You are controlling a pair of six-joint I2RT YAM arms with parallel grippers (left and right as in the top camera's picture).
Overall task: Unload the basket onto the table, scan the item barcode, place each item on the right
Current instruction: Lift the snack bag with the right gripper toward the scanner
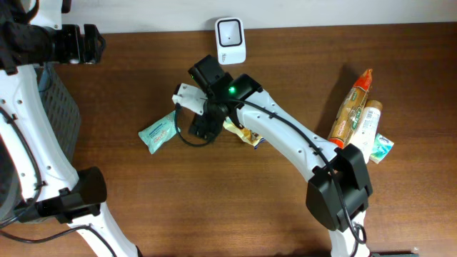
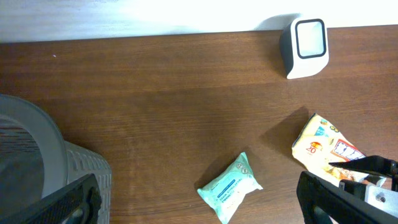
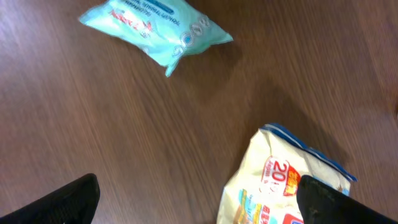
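right hand (image 3: 198,180) spread wide and empty, hovering right over the yellow snack packet (image 3: 280,186), which lies flat on the worktop (image 3: 124,124), closer to one finger. scanner (image 1: 230,40) just beyond. left hand (image 2: 196,180) open too, well away, so the right arm's nearer.

The yellow snack packet (image 3: 280,180) lies flat, apart from the upright white scanner (image 1: 230,40).
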